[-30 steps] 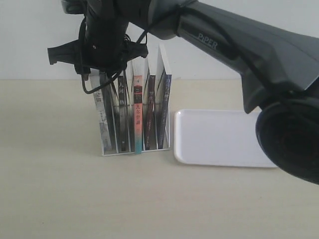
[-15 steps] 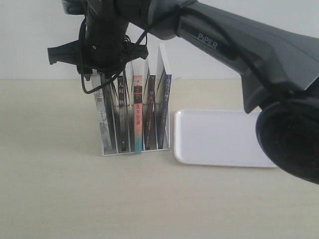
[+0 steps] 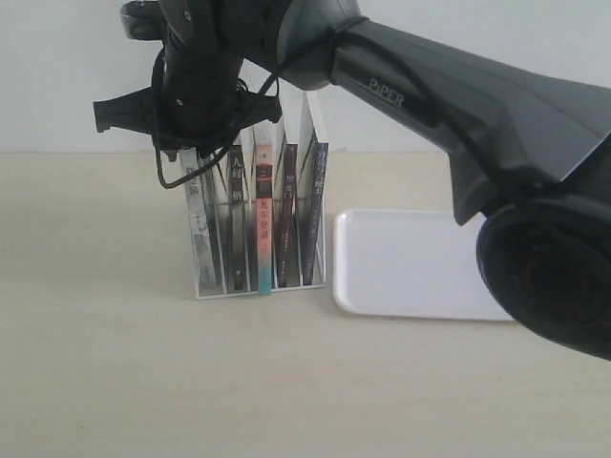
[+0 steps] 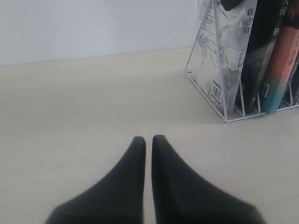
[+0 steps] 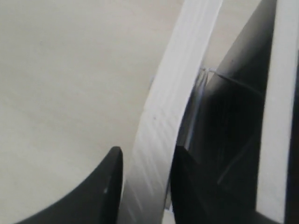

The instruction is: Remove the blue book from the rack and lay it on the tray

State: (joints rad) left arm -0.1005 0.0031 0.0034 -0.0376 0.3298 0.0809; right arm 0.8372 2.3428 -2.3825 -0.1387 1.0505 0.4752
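Observation:
The white wire rack [image 3: 258, 289] holds several upright books. The blue book [image 3: 319, 215], with a dark blue-purple spine, stands in the slot nearest the white tray [image 3: 420, 262]. My right gripper [image 3: 196, 153] has reached across to the rack's other end. There its fingers [image 5: 110, 177] press both sides of the white page edge of the grey-white end book [image 5: 173, 93], which also shows in the left wrist view [image 4: 224, 65]. My left gripper [image 4: 148, 139] is shut with nothing in it, low over bare table a short way from the rack [image 4: 227, 119].
A book with a pink-to-teal spine [image 3: 263, 224] and dark-spined books [image 3: 286, 215] fill the middle slots. The right arm [image 3: 458, 105] stretches above the tray and the rack. A pale wall runs behind the table.
The right wrist has shifted slightly over the rack's left end. The top of the grey-white end book has tipped slightly to the right; the rack and the tray stand where they were.

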